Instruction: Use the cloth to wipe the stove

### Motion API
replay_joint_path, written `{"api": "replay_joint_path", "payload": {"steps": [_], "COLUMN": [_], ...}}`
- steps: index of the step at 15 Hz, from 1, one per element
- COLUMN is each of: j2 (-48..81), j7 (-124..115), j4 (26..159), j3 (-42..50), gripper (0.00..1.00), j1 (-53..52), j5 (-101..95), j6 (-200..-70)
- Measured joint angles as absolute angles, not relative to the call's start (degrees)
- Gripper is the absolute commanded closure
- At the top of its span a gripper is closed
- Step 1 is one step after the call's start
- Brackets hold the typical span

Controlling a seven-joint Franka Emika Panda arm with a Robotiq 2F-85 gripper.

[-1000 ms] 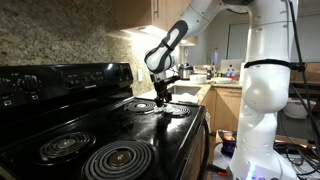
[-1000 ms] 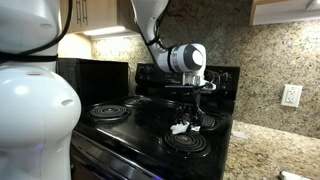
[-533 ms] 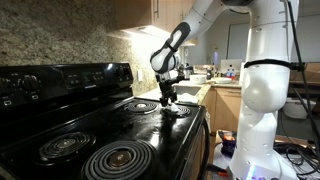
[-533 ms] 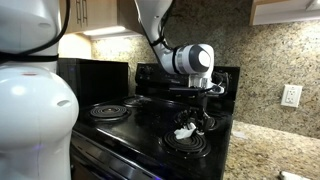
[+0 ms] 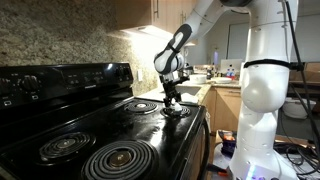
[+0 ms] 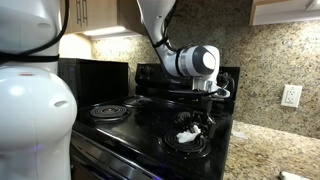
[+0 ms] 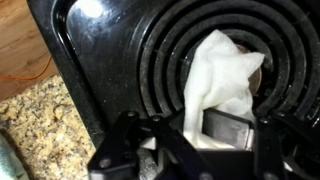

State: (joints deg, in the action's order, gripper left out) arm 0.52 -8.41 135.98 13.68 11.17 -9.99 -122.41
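The white cloth (image 7: 222,75) lies bunched over a coil burner (image 7: 175,50) of the black stove (image 5: 150,130). My gripper (image 7: 200,135) is shut on the cloth's near end and presses it down on the burner. In both exterior views the gripper (image 5: 172,98) (image 6: 196,118) points down at the front burner by the counter, with the cloth (image 6: 186,134) showing white below the fingers.
The stove has other coil burners (image 5: 118,158) (image 6: 108,112) and a raised back control panel (image 5: 70,78). A granite counter (image 7: 50,130) borders the stove's side. A granite backsplash (image 6: 260,60) with a wall outlet (image 6: 291,95) stands behind. Bottles and clutter sit on the far counter (image 5: 215,72).
My gripper has slid with the cloth across the stove top, from between the burners onto the burner near the counter side.
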Motion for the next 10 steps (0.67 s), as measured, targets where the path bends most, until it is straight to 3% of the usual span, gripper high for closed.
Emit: {"api": "replay_joint_path", "payload": {"steps": [10], "j2": [-1.3], "j7": [-11.7], "j4": [139.1], "j3": [14.1], "gripper": [0.93], "j1": [11.3], "j5": [-14.7], "j6": [-122.4]}}
